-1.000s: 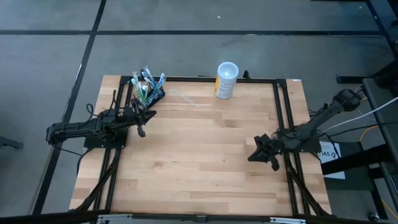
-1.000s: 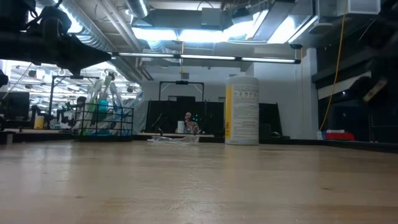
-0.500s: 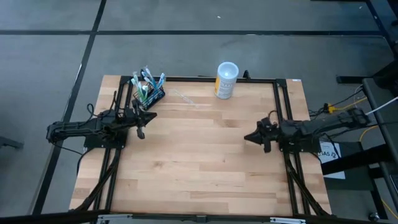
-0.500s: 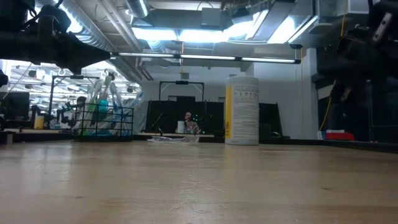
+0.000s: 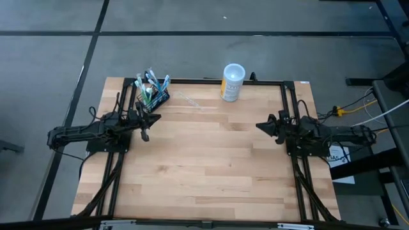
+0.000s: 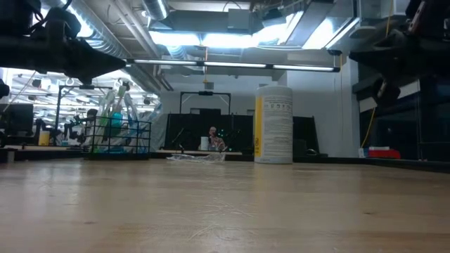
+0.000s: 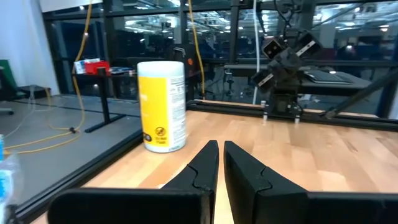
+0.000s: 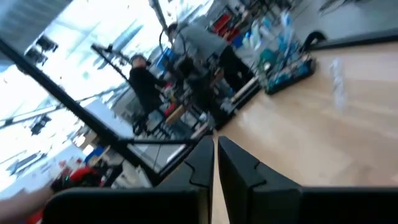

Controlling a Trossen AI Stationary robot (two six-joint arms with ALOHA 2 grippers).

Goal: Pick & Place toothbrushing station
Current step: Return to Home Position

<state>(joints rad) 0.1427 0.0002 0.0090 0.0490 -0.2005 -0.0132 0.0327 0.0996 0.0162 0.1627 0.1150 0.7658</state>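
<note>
- high view: the toothbrushing station (image 5: 154,93) stands at the upper left of the table (image 5: 204,172), packed with upright brushes. its long axis runs slantwise to the table edge. the left gripper (image 5: 153,119) sits just below it in the frame, near but not touching, and points towards frame right, so the station lies off to the side of its fingers rather than ahead. the right gripper (image 5: 261,126) is at mid right, well apart from the station and aimed towards frame left. a white-and-yellow canister (image 5: 232,82) stands at upper centre, and a clear wrapper (image 5: 190,99) lies between it and the station.
- low view: the station (image 6: 118,133) shows at mid left on the far side of the table, and the canister (image 6: 274,124) is right of centre. the arms are only dark shapes in the top corners, so the fingers cannot be read here.
- left wrist view: the left gripper (image 7: 221,168) has its fingers nearly together with a hairline gap, and it holds nothing. the canister (image 7: 161,106) is at upper left. the station cannot be made out clearly.
- right wrist view: the right gripper (image 8: 215,163) is likewise pressed almost closed and empty. the station (image 8: 286,65) is at the upper right, far off.
- judgement: the left arm is much the nearer, so any settling move should keep its fingers clear of the station.
</note>
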